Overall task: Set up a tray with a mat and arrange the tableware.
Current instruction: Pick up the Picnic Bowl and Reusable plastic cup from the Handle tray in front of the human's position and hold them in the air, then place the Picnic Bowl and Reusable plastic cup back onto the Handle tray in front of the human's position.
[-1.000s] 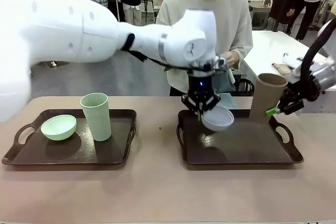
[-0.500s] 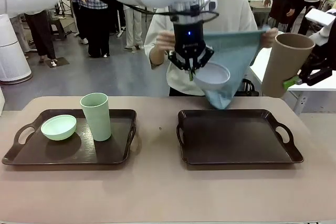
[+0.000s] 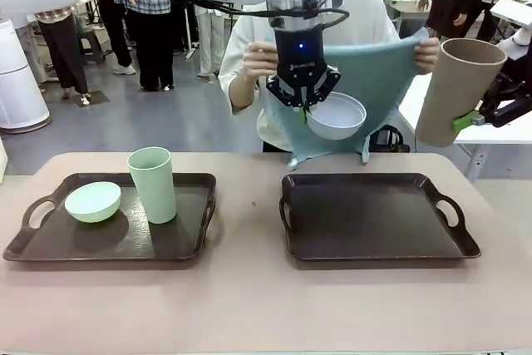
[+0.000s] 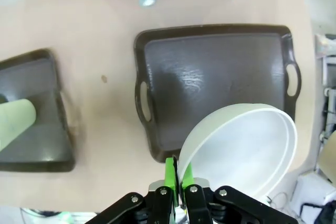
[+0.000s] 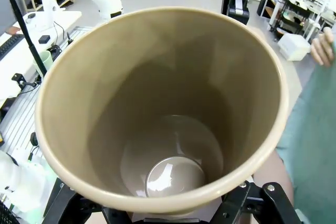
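Left wrist: tight end effector (image 4: 178, 170), bowl (image 4: 247, 150)

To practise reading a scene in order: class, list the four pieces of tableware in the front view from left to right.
mint green bowl → mint green tumbler → pale bowl, gripped by the left gripper → tan-brown tumbler, gripped by the right gripper

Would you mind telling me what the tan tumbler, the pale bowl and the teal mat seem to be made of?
The tan tumbler: likely matte plastic; smooth even wall, soft sheen at the bottom.
The pale bowl: probably matte plastic too; thin rim, uniform colour.
The teal mat: looks like cloth; it hangs in soft folds.
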Controlling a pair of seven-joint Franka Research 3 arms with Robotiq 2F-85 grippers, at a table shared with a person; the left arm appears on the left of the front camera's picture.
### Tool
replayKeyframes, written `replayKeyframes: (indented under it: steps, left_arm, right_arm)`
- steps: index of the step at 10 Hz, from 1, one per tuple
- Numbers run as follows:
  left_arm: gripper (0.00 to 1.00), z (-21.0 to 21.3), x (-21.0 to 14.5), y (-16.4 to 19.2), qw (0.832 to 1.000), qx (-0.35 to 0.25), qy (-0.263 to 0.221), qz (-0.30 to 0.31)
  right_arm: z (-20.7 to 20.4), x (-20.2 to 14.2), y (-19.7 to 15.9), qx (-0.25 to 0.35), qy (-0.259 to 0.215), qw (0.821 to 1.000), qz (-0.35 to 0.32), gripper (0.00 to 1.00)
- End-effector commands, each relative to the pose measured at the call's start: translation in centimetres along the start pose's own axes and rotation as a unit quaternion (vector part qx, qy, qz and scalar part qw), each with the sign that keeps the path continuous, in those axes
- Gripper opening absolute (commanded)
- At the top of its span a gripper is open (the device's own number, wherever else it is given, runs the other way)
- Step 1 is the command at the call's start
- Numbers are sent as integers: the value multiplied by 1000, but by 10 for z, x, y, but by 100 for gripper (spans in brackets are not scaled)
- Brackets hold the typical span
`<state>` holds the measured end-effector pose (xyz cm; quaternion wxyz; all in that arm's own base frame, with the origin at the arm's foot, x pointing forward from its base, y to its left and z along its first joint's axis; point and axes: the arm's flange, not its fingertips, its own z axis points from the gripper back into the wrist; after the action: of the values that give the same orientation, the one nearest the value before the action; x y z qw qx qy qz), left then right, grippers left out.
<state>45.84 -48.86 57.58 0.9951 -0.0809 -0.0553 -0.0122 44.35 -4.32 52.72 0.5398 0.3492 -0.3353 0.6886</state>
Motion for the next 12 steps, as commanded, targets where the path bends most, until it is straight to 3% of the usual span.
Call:
replayKeyframes:
  steps: [1,12]
  left_arm:
    - [0,4,1,1,1000,-3,0,-5]
    - [0,4,1,1,1000,-3,0,-5]
  right_arm:
    - [-2,-1,-2,-1,3,1000,0,0]
    - [-2,-1,-2,-1,3,1000,0,0]
